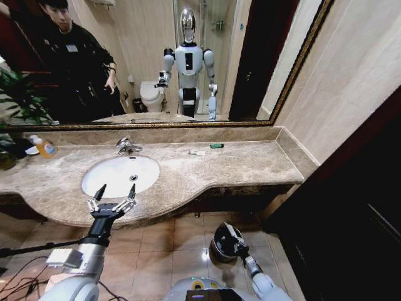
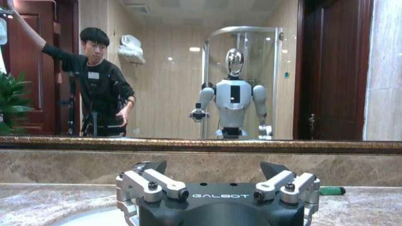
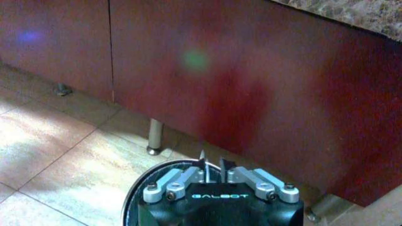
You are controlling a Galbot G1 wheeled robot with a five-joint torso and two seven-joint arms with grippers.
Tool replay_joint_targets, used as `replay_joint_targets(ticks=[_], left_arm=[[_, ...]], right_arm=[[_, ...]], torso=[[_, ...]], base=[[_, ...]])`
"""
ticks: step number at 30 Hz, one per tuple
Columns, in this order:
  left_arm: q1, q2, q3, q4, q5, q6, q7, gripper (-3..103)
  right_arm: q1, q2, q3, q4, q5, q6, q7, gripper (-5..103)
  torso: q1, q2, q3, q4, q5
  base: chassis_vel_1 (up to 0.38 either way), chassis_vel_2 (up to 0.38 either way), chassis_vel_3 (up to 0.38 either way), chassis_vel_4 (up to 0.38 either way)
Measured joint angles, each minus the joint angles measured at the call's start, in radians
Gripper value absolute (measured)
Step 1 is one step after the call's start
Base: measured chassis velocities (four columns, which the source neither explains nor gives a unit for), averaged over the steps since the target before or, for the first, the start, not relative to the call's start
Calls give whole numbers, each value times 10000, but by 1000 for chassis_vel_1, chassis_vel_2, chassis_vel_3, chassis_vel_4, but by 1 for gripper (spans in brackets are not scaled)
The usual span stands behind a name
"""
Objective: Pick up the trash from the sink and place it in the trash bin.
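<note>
The white oval sink (image 1: 109,179) is set in the beige marble countertop under a chrome faucet (image 1: 127,147). My left gripper (image 1: 117,188) hovers open over the basin's front rim with nothing between its fingers; in the left wrist view the left gripper (image 2: 213,167) faces the mirror. Two bits of trash lie on the counter right of the faucet: a white tube (image 1: 197,152) and a small green piece (image 1: 216,145) (image 2: 332,190). On the floor, the dark round trash bin (image 1: 216,251) (image 3: 135,188) sits under my right gripper (image 1: 229,231) (image 3: 212,165), whose fingers are shut just above the opening.
A bottle of orange liquid (image 1: 45,148) stands at the counter's far left beside a plant (image 1: 19,100). A mirror runs along the back wall. The dark red cabinet front (image 3: 251,84) and a metal leg (image 3: 152,139) stand just behind the bin. A dark wall closes the right side.
</note>
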Motion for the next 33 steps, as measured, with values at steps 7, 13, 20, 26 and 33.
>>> replay_joint_targets(ticks=[7, 13, 20, 26, 33], left_arm=[[0, 1, 0, 0, 0, 0, 0, 100], [0, 0, 0, 0, 0, 0, 0, 100], [0, 0, 0, 1, 0, 0, 0, 100], [0, 0, 0, 0, 0, 0, 0, 100], [0, 0, 0, 0, 0, 0, 0, 100]], right_arm=[[11, 52, -5, 32, 16, -1, 158, 40], [-22, 70, -10, 55, 24, 0, 230, 61], [-60, 101, -13, 77, 29, 0, 276, 88], [-92, 117, -12, 114, 32, -2, 319, 100], [-135, 126, -12, 129, 33, -4, 355, 100]], torso=[[0, 0, 0, 0, -1], [-1, 0, 0, 0, -1], [-1, 0, 0, 0, -1], [-1, 0, 0, 0, -1], [-1, 0, 0, 0, -1]], base=[[0, 0, 0, 0], [0, 0, 0, 0], [0, 0, 0, 0], [0, 0, 0, 0], [0, 0, 0, 0]])
